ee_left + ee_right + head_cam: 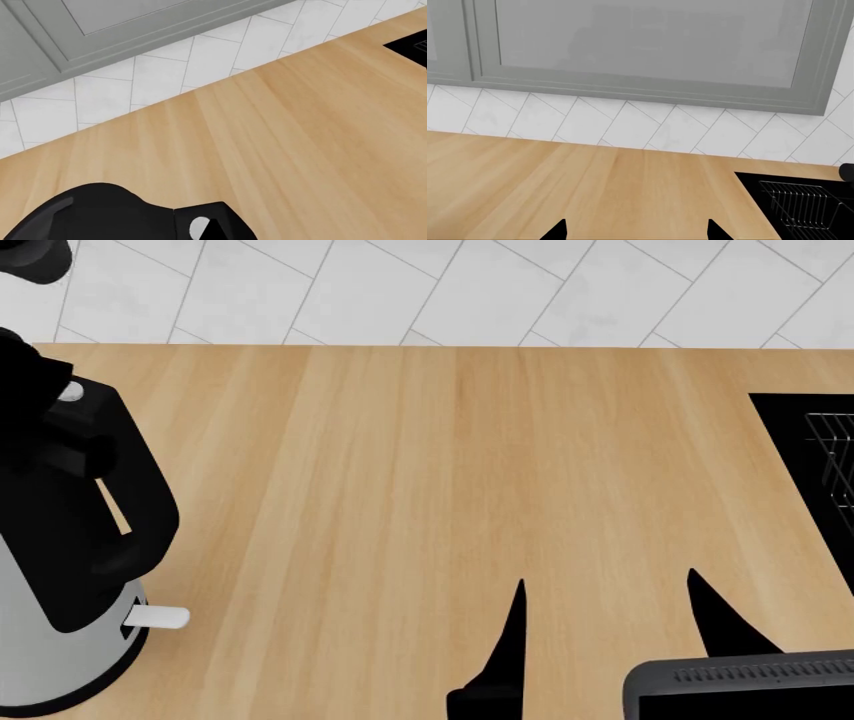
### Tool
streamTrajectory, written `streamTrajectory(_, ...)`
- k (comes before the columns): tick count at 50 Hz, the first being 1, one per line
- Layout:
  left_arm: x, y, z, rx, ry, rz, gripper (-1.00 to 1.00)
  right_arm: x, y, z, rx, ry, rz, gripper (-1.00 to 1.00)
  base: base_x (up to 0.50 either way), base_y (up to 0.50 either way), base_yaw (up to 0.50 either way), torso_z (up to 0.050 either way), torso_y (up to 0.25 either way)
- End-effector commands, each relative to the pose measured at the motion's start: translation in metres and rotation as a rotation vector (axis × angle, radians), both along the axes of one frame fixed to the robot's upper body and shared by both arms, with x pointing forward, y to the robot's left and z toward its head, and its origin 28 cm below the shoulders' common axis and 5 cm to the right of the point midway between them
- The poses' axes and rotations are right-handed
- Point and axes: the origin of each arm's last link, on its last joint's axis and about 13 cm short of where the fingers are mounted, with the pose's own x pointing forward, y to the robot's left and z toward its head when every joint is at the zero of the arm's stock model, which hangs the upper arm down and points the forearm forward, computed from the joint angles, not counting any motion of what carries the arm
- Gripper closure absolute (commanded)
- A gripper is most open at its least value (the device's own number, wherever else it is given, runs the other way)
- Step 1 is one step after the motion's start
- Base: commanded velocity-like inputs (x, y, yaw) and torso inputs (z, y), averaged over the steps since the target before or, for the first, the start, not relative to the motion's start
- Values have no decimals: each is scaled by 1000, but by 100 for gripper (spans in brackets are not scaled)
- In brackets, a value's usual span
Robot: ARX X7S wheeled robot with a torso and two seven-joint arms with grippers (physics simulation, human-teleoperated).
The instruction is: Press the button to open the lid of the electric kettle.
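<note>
The electric kettle (54, 660) stands at the counter's left edge in the head view, light grey with a black loop handle (140, 510). The small white button (70, 392) sits in the top of the handle. In the left wrist view the black lid (93, 215) joins the handle top, where the button (197, 227) shows. My left gripper (215, 231) shows as a single black tip at the middle of that view's bottom edge, jaws together, overlapping the button's edge. My right gripper (607, 625) is open and empty over the counter's front; its tips also show in the right wrist view (637, 231).
A flat white tab (158, 617) sticks out near the kettle's base. A black recess with a wire rack (817, 465) lies at the counter's right; it also shows in the right wrist view (794, 200). White tiled wall (647, 130) and grey cabinets (647, 40) rise behind the wooden counter (441, 470).
</note>
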Motion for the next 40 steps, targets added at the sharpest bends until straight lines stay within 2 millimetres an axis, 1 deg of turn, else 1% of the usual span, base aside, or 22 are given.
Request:
streamTrajectory(1, 8, -4, -9, -13, -3, -10, 100, 3, 0, 2, 19, -32, 4, -100, 0, 0, 0, 0, 0)
streamTrajectory(9, 15, -3, -8, -9, 1, 5, 100, 4, 1, 0, 18, -26, 6, -100, 0, 0, 0, 0, 0)
streamTrajectory(15, 26, -6, -12, -12, 19, 0, 100, 4, 0, 0, 17, -24, 5, -100, 0, 0, 0, 0, 0)
streamTrajectory(21, 34, -5, -8, -14, 24, 13, 100, 4, 0, -1, 17, -23, 5, -100, 0, 0, 0, 0, 0)
streamTrajectory(27, 31, -6, -18, -12, 44, 10, 100, 4, -1, -1, 17, -22, 1, -100, 0, 0, -1, 0, 0)
streamTrajectory(40, 27, -10, -14, -4, 35, -12, 100, 4, -1, -1, 17, -21, 2, -100, 1, 1, -2, 0, 0)
